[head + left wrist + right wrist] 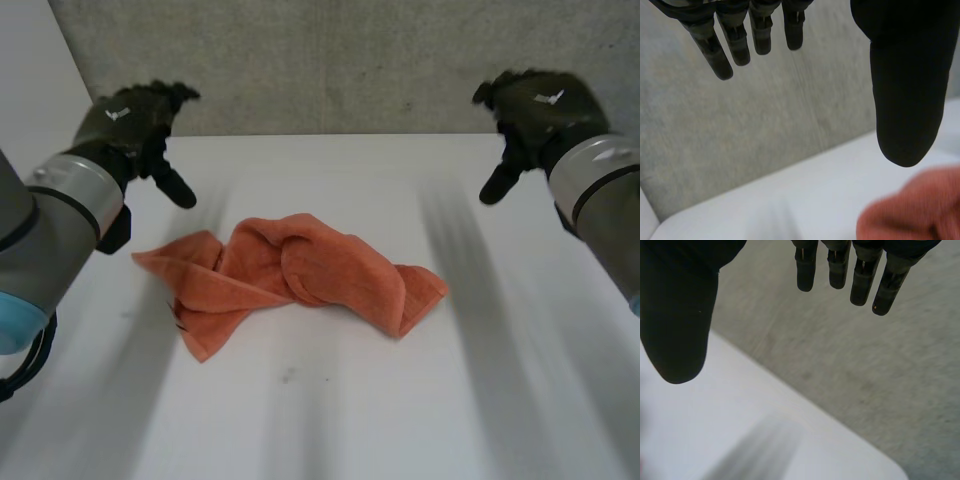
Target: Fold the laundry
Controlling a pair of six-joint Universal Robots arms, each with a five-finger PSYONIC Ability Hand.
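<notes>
An orange towel (300, 275) lies crumpled and twisted in the middle of the white table (330, 420). My left hand (135, 120) hovers above the table's far left part, behind the towel's left end, fingers straight and empty. My right hand (530, 110) hovers at the far right, well apart from the towel, open with nothing in it. In the left wrist view the straight fingers (725, 45) and thumb (907, 95) stand apart, with a bit of the towel (915, 210) below the thumb. The right wrist view has spread fingers (860, 275) and thumb (677, 320) over the bare table (740, 440).
A grey concrete wall (340, 60) runs behind the table's far edge. Bare table surface lies in front of the towel and on both sides of it.
</notes>
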